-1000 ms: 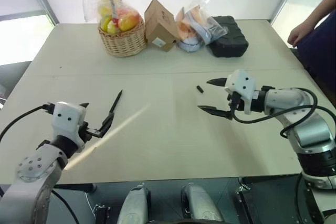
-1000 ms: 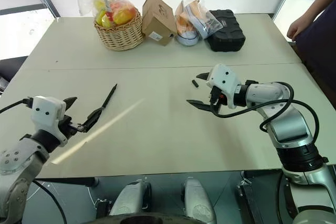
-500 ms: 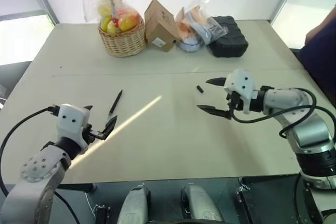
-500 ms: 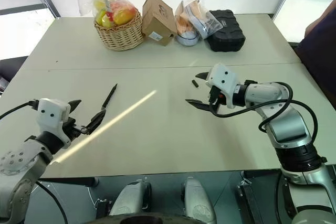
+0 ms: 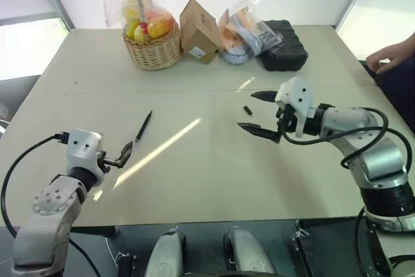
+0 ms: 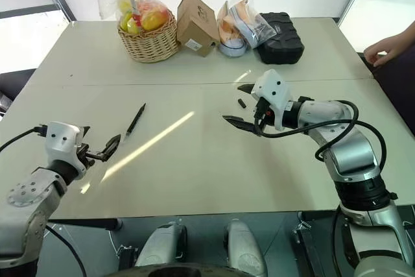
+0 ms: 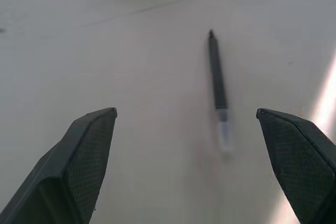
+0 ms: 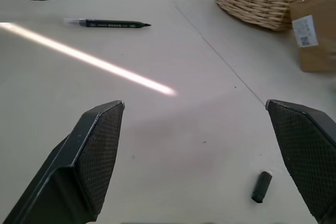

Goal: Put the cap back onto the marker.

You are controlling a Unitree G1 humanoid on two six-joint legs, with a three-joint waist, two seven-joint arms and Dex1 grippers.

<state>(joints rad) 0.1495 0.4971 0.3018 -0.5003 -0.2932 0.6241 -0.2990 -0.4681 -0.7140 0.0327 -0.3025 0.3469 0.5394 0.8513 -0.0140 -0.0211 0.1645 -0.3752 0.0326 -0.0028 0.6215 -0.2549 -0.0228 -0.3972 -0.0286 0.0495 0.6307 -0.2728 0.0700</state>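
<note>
The table [image 5: 214, 186] carries the marker [image 5: 142, 126] at about nine o'clock, its long axis running from seven to one o'clock, dark tapered end farthest away. The left gripper [image 5: 114, 158], jaws wide and empty, has dropped back and now sits just short of it. The right gripper [image 5: 258, 113], spread wide, brackets the cap [image 5: 248, 109].

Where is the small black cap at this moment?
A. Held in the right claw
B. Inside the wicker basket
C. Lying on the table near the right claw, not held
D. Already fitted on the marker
C. The cap lies bare on the table near the open right claw, which holds nothing; the marker lies far off, in front of the left claw.
</note>
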